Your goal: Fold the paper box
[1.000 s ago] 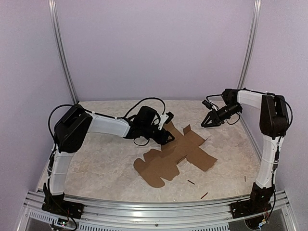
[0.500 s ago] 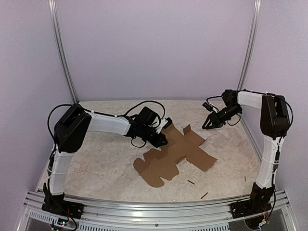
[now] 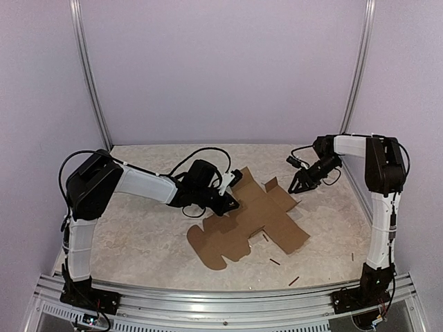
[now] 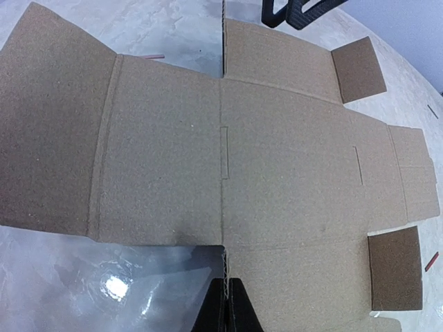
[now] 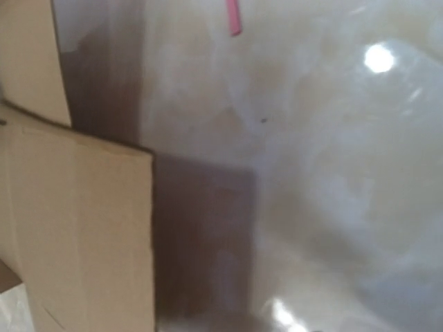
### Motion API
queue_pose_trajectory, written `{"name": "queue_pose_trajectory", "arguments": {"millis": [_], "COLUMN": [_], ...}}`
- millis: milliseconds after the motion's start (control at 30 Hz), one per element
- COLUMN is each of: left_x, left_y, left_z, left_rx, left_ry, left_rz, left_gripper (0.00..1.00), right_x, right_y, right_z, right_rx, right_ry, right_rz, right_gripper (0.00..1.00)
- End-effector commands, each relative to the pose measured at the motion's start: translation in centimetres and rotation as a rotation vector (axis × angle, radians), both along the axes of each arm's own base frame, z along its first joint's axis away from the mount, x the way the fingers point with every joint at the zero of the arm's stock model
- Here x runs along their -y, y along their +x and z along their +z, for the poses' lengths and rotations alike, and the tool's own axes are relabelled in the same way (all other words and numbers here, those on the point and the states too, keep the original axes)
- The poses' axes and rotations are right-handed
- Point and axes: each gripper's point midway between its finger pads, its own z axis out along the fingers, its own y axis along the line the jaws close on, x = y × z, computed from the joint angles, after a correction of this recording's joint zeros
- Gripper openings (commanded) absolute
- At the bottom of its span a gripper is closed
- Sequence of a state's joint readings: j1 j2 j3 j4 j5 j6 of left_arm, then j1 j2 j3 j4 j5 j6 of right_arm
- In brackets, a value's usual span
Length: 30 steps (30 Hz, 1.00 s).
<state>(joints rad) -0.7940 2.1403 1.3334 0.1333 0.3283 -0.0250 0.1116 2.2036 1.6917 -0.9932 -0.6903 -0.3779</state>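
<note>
The paper box (image 3: 252, 221), not yet folded, lies as a flat die-cut sheet on the marbled table (image 3: 138, 235), spreading forward of the left gripper (image 3: 232, 203) with its long axis running crosswise to that gripper's fingers; the left arm is the nearer of the two, in contact with the sheet at its edge; the left wrist view shows the black fingertips pressed together at the cut between two panels, the corrugated edge caught between them, so the jaws are closed on the cardboard; the right gripper (image 3: 297, 185) hangs just off the opposite side of the sheet, beside a small upturned tab, its fingers apart and holding nothing, and its own camera shows a cardboard corner, table and a pinkish-red stick; a few thin dark sticks (image 3: 275, 261) lie on the sheet's side nearest the arm bases. Against the frame a second earlier, the left jaws have closed from wide, the sheet has slid slightly toward the left arm's base, and the right gripper has edged closer to the tab.
</note>
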Motion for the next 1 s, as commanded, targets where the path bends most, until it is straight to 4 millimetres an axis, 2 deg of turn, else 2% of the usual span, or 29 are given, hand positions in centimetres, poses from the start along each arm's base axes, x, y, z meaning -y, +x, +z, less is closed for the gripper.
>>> {"name": "queue_pose_trajectory", "arguments": {"millis": [0,167,300,433,700,900,967], "left_x": [0.8,0.7,0.6,0.2,-0.3,-0.4,-0.4], "left_y": [0.2,0.3,0.5,0.9,1.3,1.5,1.6], "left_z": [2.6,2.4,2.2,2.0,2.1,1.9,2.0], "left_rx": [0.046,0.040,0.042,0.037,0.039,0.037,0.041], "left_ry": [-0.078,-0.077,-0.071,-0.065,-0.070,-0.065,-0.070], "left_rz": [-0.001,0.010,0.023,0.044,0.071,0.086,0.091], "left_gripper": [0.00,0.00,0.00,0.00,0.00,0.00,0.00], "right_x": [-1.5,-2.9,-3.0,-3.0,-3.1,-3.3,-3.4], "right_y": [-1.0,-2.3,-2.6,-2.8,-3.3,-3.4,-3.5], "right_z": [0.4,0.6,1.0,1.4,2.1,2.6,2.8], "right_rx": [-0.032,-0.068,-0.081,-0.088,-0.088,-0.082,-0.067], "right_ry": [0.043,0.087,0.101,0.105,0.110,0.114,0.099], "right_rz": [0.053,0.080,0.077,0.072,0.067,0.067,0.078], "right_gripper": [0.51,0.47,0.33,0.24,0.16,0.00,0.00]}}
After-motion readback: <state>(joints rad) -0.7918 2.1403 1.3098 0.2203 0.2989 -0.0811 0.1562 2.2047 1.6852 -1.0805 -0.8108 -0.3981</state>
